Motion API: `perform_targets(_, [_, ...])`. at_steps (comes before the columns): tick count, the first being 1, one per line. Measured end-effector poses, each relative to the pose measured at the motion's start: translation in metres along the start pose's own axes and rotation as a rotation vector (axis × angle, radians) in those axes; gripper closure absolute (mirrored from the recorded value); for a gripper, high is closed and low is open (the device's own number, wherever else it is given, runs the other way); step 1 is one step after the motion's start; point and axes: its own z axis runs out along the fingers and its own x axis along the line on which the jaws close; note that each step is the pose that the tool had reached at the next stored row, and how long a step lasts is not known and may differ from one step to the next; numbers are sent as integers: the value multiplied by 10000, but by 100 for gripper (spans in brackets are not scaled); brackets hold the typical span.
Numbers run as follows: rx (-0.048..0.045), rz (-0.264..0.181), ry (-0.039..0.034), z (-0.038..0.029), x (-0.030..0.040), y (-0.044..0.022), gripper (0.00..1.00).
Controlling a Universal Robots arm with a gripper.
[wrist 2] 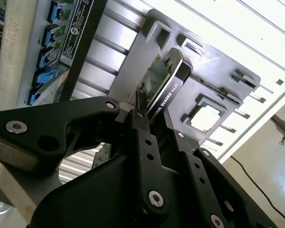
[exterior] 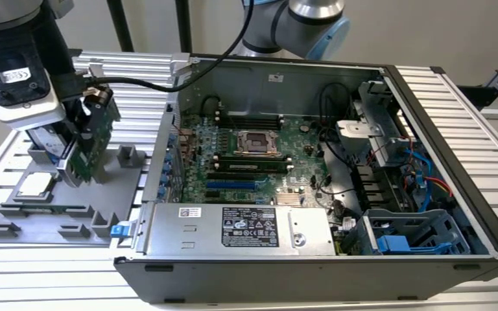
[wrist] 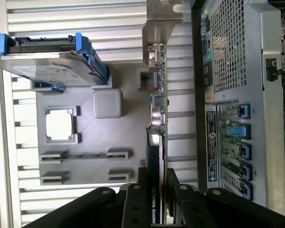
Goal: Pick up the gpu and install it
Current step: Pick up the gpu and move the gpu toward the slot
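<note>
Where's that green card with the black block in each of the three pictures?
Exterior view: the gpu stands upright at the grey tray, on the exterior view's left, outside the computer case.
Second wrist view: the gpu is edge-on, clamped in the claw.
First wrist view: the gpu is edge-on between tray and case.
Shared landmark: the square processor chip in the tray.

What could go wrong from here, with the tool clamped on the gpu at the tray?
1. The tool grips the gpu by its narrow edge, so it might tilt or slip.
2. The hard drive stands close beside it on the tray; a sideways move could knock it.
3. The case wall rises right next to the tray, and the bracket might catch on it.
</note>
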Motion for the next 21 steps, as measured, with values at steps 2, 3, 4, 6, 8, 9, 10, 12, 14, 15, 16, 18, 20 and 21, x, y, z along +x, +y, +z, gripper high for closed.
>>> perform_targets(2, [0,0,0,-21,0,1,100])
perform_targets(3, [0,0,0,-31,0,1,100])
perform_targets(4, [0,0,0,-41,0,2,100])
perform_targets(6, [0,0,1,-63,-1,3,100])
perform_targets(8, [0,0,1,-82,-1,4,100])
perform_targets(9, [0,0,0,-92,-1,4,100])
perform_targets(10, [0,0,0,-100,-2,5,100])
perform_targets(12, [0,0,0,-118,-2,5,100])
perform_targets(14, [0,0,0,-135,-2,6,100])
perform_targets(15, [0,0,0,-144,-2,7,100])
perform_targets(16, [0,0,0,-154,-2,7,100])
perform_targets(18, [1,0,1,-174,-3,8,100])
perform_targets(20, [1,0,1,-194,-3,9,100])
perform_targets(21, [1,0,0,-205,-3,10,100])
